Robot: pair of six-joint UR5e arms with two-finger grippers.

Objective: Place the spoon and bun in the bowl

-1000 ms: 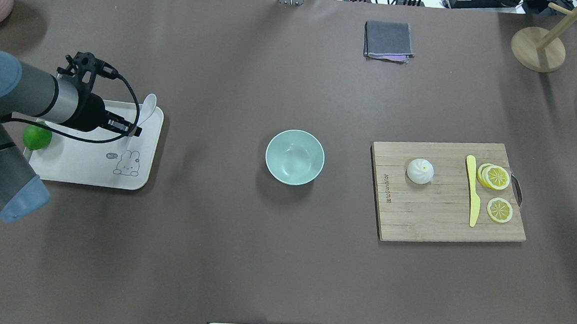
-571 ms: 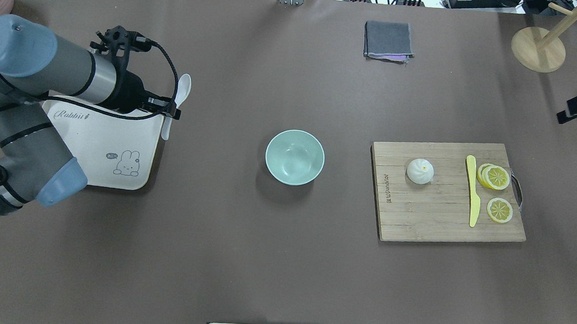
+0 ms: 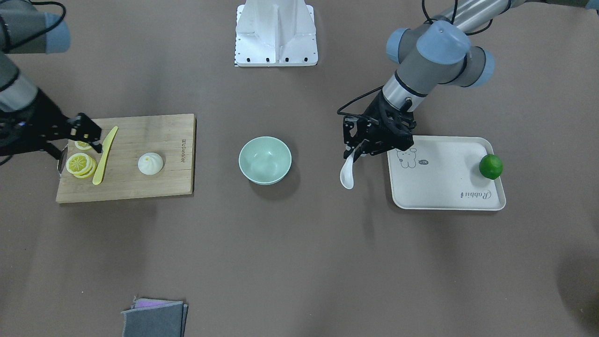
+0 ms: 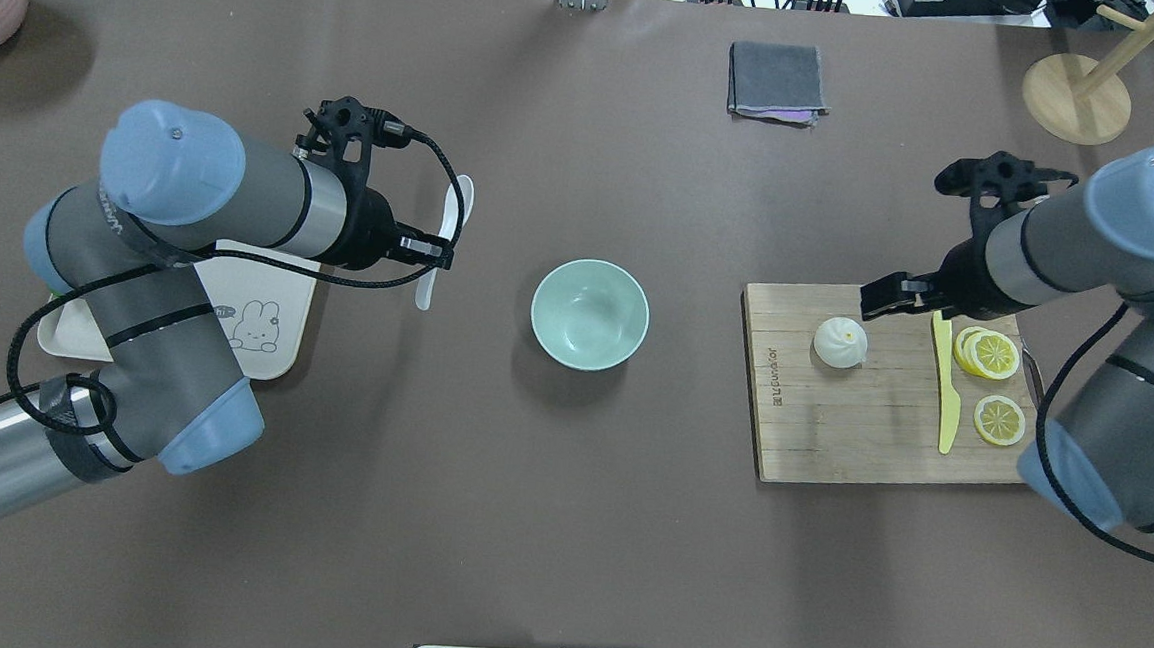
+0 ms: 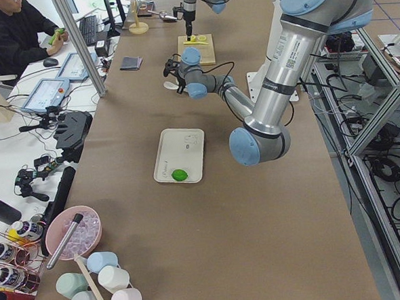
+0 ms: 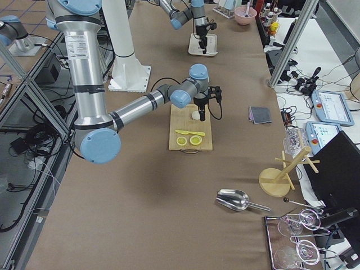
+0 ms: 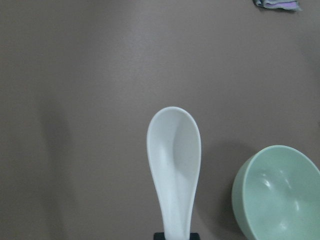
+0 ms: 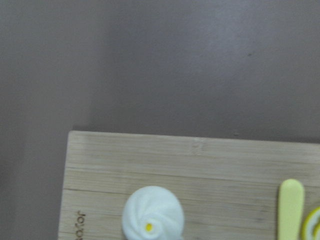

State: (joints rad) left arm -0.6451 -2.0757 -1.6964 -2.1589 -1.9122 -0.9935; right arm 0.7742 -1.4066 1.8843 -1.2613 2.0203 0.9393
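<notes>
My left gripper point(image 4: 433, 257) is shut on the handle of the white spoon point(image 4: 450, 224) and holds it above the table, between the cream tray and the mint-green bowl point(image 4: 590, 314). In the left wrist view the spoon's scoop point(image 7: 174, 165) points away, with the bowl point(image 7: 277, 192) at the lower right. The white bun point(image 4: 840, 341) sits on the left part of the wooden cutting board point(image 4: 861, 432). My right gripper point(image 4: 871, 300) hovers over the board, just right of the bun, and looks open and empty. The bun shows at the bottom of the right wrist view point(image 8: 153, 212).
A yellow plastic knife point(image 4: 946, 387) and lemon slices point(image 4: 991, 354) lie on the board right of the bun. The cream tray point(image 3: 444, 187) holds a green lime point(image 3: 491, 166). A folded grey cloth point(image 4: 776, 80) and a wooden stand point(image 4: 1076, 98) are at the far side.
My left arm lifted the spoon off the tray and carried it right, toward the bowl. My right arm came in from the right edge and now hovers over the cutting board by the bun.
</notes>
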